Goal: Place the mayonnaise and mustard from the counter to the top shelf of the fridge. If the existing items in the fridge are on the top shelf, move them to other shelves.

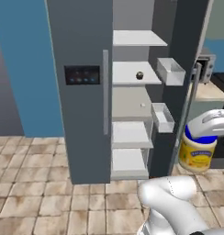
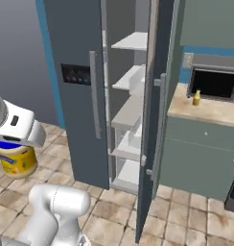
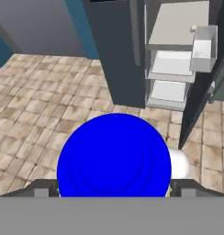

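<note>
My gripper (image 1: 202,134) is shut on the mayonnaise (image 1: 196,154), a cream-yellow jar with a blue lid, held above the tiled floor in front of the fridge (image 1: 81,105). In the hand view the blue lid (image 3: 114,156) sits between my two fingertips. The fridge's right door (image 2: 155,120) stands open on white shelves. The top shelf (image 1: 137,38) is bare. A dark cupcake (image 1: 139,75) sits on the second shelf, and a tiny white block (image 1: 142,105) lies on the third. The mustard (image 2: 197,98) stands on the counter (image 2: 212,111) beside the microwave.
White door bins (image 1: 170,71) hang on the open door, close to the shelf fronts. A microwave (image 2: 216,84) stands on the counter right of the fridge, over grey-green cabinets (image 2: 200,153). Tiled floor (image 1: 40,197) lies open to the left.
</note>
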Tool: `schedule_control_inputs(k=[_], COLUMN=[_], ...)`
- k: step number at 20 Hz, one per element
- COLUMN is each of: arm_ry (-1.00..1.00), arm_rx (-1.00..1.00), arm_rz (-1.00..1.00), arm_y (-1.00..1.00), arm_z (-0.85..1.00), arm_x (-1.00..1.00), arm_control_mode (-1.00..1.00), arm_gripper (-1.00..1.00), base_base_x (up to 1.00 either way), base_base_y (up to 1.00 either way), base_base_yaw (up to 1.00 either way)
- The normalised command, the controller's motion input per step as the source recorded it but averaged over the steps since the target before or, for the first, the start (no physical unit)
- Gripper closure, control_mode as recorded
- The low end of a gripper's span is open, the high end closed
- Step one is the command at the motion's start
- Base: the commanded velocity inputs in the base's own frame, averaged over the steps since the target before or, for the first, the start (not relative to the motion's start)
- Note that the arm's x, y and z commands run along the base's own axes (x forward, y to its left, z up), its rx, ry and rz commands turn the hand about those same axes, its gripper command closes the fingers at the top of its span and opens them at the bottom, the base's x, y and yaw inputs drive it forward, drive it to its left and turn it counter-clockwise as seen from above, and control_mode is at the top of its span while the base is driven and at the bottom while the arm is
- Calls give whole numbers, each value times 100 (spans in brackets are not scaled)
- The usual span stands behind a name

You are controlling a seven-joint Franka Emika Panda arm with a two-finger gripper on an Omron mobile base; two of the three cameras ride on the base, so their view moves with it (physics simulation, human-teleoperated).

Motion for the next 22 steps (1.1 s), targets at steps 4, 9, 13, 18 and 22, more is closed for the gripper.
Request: schedule_control_inputs(k=[4, 9, 13, 18, 22], arm_ry=[0, 0, 0, 0, 0], arm_rx=[0, 0, 0, 0, 0], arm_rz=[0, 0, 0, 0, 0], arm_y=[0, 0, 0, 0, 0], arm_z=[0, 0, 0, 0, 0], arm_x=[0, 0, 0, 0, 0], arm_control_mode=[100, 100, 100, 100, 100], arm_gripper=[100, 100, 100, 100, 100], base_base_x=[100, 100, 97, 69, 61], base_base_y=[86, 38, 5, -3, 0], base_base_yaw=[0, 0, -4, -2, -2])
